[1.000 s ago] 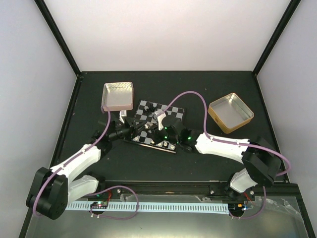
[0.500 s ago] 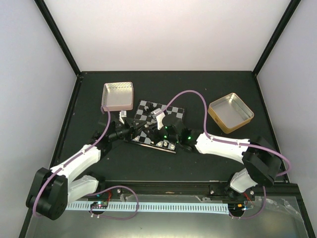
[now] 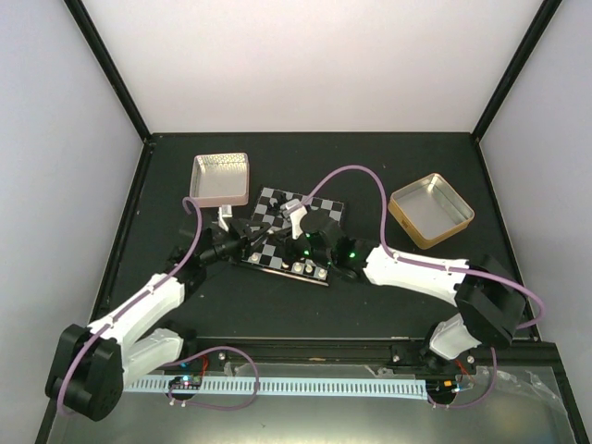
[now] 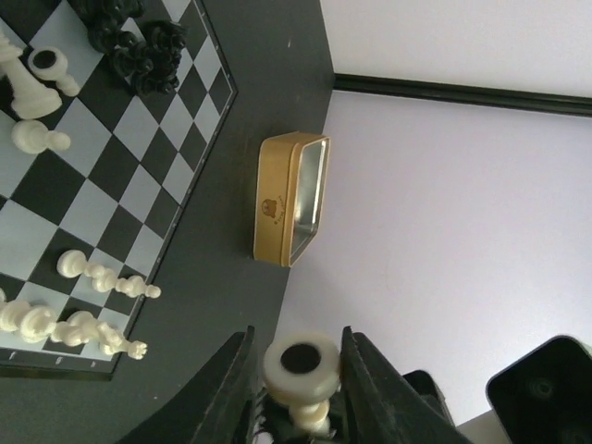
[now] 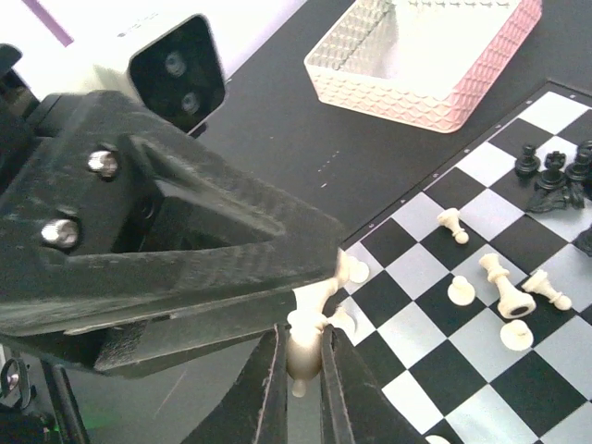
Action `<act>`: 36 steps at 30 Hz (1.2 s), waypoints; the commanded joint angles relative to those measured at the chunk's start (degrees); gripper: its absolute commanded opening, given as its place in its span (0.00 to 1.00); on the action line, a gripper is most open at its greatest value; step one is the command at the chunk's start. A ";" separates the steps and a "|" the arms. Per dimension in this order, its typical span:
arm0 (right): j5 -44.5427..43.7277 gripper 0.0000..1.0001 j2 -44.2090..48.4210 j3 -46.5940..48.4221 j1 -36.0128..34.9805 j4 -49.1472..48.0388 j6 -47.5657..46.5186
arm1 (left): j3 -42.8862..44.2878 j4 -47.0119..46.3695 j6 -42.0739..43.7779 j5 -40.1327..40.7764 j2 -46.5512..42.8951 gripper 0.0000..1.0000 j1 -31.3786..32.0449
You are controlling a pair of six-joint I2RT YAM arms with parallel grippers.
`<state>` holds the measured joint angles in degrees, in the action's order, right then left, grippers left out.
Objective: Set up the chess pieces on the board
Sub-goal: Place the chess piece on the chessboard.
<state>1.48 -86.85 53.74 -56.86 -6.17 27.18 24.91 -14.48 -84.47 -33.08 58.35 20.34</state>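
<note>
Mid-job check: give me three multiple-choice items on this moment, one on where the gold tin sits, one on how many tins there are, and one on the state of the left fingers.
1. In the top view, where does the gold square metal tin lie relative to the black-and-grey checkered chessboard?
A. To its right
B. To its left
C. On top of it

2. How many square tins are in view?
A. One
B. Two
C. Four

3. The left fingers are:
A. wide open and empty
B. open around a cream-white chess piece
C. shut on a black chess piece

Answers:
1 A: the gold tin sits right of the board, apart from it.
2 B: only the gold tin and the pink patterned square tin show.
3 B: the left wrist view shows the cream-white chess piece, round base toward the camera, between the open fingers.
</note>
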 commanded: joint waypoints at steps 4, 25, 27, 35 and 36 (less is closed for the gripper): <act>-1.76 0.01 3.33 2.73 0.26 6.88 0.78 | 1.61 12.55 10.50 7.93 -6.91 0.44 0.23; 0.81 0.02 -26.56 40.33 0.22 61.17 -9.29 | 10.12 48.09 55.52 39.64 -35.15 0.78 0.05; 0.43 0.03 -29.63 44.03 0.02 63.77 -9.46 | 9.99 48.86 55.19 39.39 -35.53 0.78 0.05; 0.13 0.06 -38.70 55.67 -0.78 71.69 -11.41 | 10.67 51.44 52.61 46.27 -38.01 0.79 0.05; 0.38 0.06 -39.63 56.53 -0.87 72.15 -11.54 | 10.64 51.66 52.30 47.19 -38.59 0.79 0.04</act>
<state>2.17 -123.76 106.61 -57.06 60.27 17.17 33.61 34.44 -31.68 7.94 22.04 20.34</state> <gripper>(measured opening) 0.066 0.793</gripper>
